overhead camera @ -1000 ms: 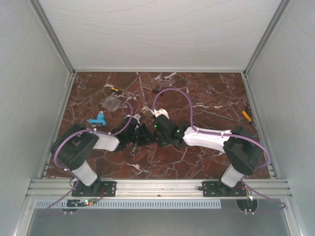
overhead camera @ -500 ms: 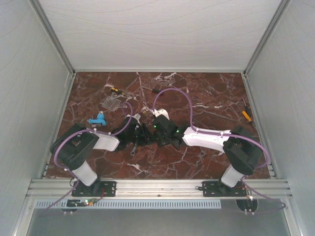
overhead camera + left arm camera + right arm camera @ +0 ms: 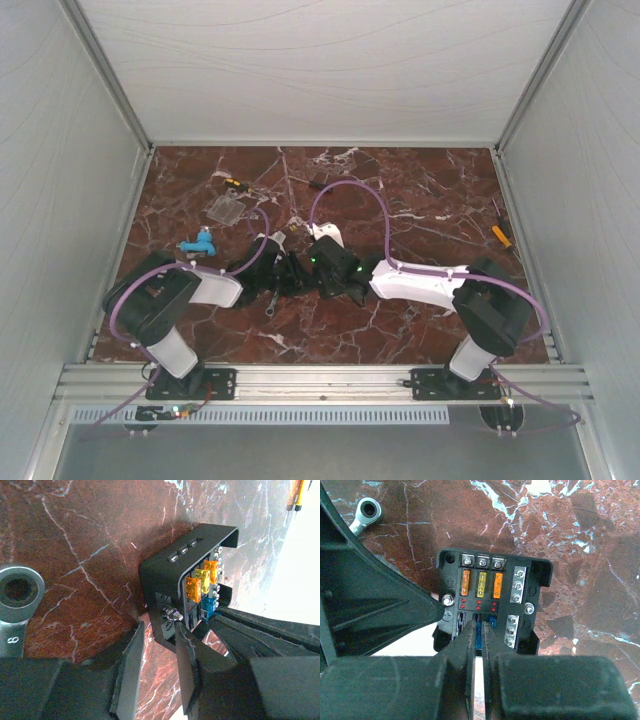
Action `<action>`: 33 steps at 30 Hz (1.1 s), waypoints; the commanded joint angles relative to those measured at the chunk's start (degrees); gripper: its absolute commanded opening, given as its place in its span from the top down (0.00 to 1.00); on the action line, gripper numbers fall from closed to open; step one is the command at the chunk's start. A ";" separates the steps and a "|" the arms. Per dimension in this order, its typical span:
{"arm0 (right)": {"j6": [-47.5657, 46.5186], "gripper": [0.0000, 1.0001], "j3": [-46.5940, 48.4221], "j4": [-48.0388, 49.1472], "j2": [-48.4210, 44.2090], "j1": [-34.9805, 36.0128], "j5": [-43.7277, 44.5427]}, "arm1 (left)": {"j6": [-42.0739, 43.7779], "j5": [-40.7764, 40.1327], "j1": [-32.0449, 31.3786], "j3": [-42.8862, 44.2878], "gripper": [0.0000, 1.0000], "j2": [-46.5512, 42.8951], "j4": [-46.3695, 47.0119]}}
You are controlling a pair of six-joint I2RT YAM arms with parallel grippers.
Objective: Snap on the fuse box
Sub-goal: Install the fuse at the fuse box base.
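Observation:
The black fuse box (image 3: 542, 572) lies open on the marble with orange and yellow fuses (image 3: 481, 584) in its upper row. My right gripper (image 3: 479, 624) is shut on a blue fuse (image 3: 479, 635) at the middle slot of the lower row. My left gripper (image 3: 159, 627) has its fingers on either side of the box's side wall (image 3: 165, 570) next to a bolt, holding it. In the top view both grippers meet at the table's middle and hide the box. The flat clear cover (image 3: 227, 208) lies apart at the back left.
A small ring wrench (image 3: 367, 511) lies left of the box, its round end (image 3: 17, 587) also in the left wrist view. A blue part (image 3: 197, 245) sits at the left. An orange-handled tool (image 3: 501, 236) lies at the right edge. A small screwdriver (image 3: 233, 183) is behind the cover.
The right arm has edged slightly left toward the box. The left arm and the loose items have not moved.

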 commanded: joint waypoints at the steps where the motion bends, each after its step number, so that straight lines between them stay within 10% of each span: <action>1: 1.94 1.00 0.99 0.01 -1.20 0.73 1.50 | -0.72 -0.02 0.16 0.01 0.68 0.59 3.04; 33: 3.69 1.00 0.79 0.95 2.33 1.52 2.28 | -1.30 0.35 0.02 -0.44 0.68 0.48 3.75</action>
